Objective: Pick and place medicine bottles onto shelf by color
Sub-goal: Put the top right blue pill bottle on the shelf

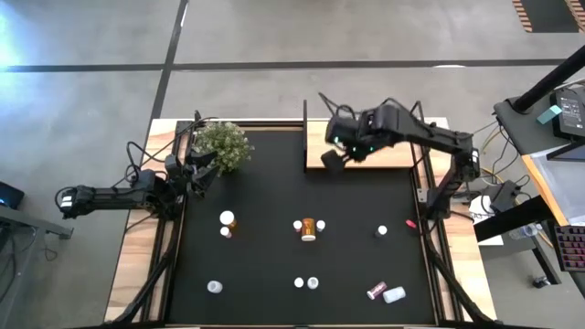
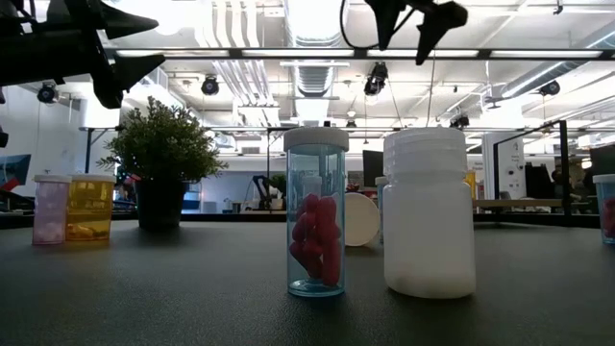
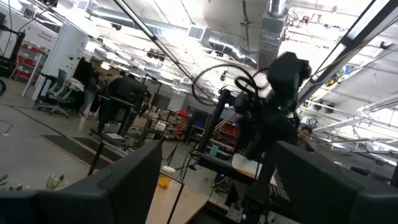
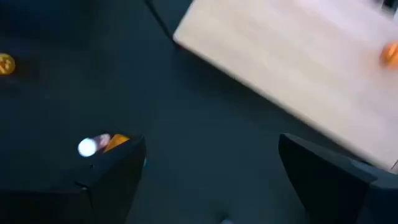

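Note:
Several medicine bottles stand or lie scattered on the black mat: an orange one (image 1: 309, 228) in the middle, a white-capped pair (image 1: 227, 224) to its left, and a maroon one (image 1: 376, 291) and a white one (image 1: 394, 294) lying near the front. The shelf (image 1: 388, 157), a light wooden board in a black frame, stands at the far edge. One orange bottle (image 4: 390, 53) stands on it. My right gripper (image 1: 334, 157) hangs open above the shelf's left end, pointing steeply down, with nothing between its fingers (image 4: 112, 171). My left gripper (image 1: 203, 167) rests open at the table's left edge beside the plant.
A potted green plant (image 1: 222, 144) stands at the far left corner of the mat. A small red speck (image 1: 410, 223) lies near the right edge. In the low view, a clear bottle of pink pills (image 2: 316, 211) and a white bottle (image 2: 430, 211) stand nearest the front.

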{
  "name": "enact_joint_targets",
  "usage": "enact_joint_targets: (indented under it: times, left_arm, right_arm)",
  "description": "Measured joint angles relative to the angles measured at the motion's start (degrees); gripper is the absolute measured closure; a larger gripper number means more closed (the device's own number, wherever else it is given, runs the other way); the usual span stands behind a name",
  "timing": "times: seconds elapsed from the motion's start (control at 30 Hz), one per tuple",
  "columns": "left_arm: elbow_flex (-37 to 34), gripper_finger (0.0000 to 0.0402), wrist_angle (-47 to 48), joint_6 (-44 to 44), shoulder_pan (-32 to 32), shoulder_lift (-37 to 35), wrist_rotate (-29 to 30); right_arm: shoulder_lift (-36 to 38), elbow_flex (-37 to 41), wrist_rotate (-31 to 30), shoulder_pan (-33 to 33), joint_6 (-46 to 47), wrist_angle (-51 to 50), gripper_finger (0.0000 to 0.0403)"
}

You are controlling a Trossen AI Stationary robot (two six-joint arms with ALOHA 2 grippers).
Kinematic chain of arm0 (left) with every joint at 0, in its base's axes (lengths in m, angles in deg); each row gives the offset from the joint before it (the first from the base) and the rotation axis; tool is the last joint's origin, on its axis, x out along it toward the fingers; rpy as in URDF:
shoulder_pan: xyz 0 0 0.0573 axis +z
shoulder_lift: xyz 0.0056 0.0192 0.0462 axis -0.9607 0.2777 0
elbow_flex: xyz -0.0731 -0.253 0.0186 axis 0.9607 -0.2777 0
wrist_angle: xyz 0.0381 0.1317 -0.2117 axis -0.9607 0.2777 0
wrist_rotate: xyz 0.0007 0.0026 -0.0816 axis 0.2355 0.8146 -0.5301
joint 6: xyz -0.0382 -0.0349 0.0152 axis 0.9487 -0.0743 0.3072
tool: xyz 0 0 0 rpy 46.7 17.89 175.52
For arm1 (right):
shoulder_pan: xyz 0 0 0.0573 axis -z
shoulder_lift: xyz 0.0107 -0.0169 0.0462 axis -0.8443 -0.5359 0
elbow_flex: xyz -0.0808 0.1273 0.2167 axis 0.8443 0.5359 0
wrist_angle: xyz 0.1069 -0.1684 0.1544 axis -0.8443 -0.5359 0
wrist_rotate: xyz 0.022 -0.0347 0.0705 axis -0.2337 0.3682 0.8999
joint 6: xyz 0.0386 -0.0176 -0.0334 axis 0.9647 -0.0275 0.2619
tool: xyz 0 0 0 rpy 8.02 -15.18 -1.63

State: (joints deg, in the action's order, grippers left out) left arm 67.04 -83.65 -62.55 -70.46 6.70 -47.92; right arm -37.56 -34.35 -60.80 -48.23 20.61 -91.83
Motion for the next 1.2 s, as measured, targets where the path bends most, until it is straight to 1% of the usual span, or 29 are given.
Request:
enact_joint_targets:
  times: [0.23, 0.33, 0.47, 0.63, 0.73, 0.9, 0.97, 1.2]
  left_arm:
    - [-0.01, 0.0107, 0.0, 0.01, 0.0, 0.0, 0.0]
    - [-0.01, 0.0107, 0.0, 0.01, 0.0, 0.0, 0.0]
    - [-0.02, 0.0107, 0.0, 0.01, -0.02, 0.0, 0.0]
    - [-0.02, 0.0107, 0.0, 0.0, -0.01, 0.0, 0.01]
    - [0.0, 0.0107, 0.0, 0.01, -0.02, 0.0, 0.02]
    - [0.0, 0.0107, -0.02, 0.0, 0.0, 0.0, 0.01]
    - [0.0, 0.0107, 0.0, 0.01, -0.02, 0.0, 0.0]
    - [-0.01, 0.0107, -0.01, 0.01, 0.0, 0.0, 0.02]
  right_arm:
    - [0.67, 6.79, 0.64, -6.83, 24.32, -0.03, 0.0046]
    - [1.43, 9.61, 0.81, -9.19, 30.56, -0.05, 0.0046]
    - [3.65, 13.37, 0.96, -11.33, 32.73, -0.04, 0.0046]
    - [7.69, 19.12, 4.35, -13.66, 34.15, -0.1, 0.0046]
    - [9.67, 23.33, 7.76, -15.54, 37.72, -0.04, 0.0046]
    - [11.26, 29.82, 16.52, -19.24, 47.59, -0.05, 0.0046]
    - [11.69, 31.77, 18.99, -20.8, 50.59, -0.03, 0.0046]
    - [12.16, 35.01, 19.7, -25.14, 52.31, 0.03, 0.0046]
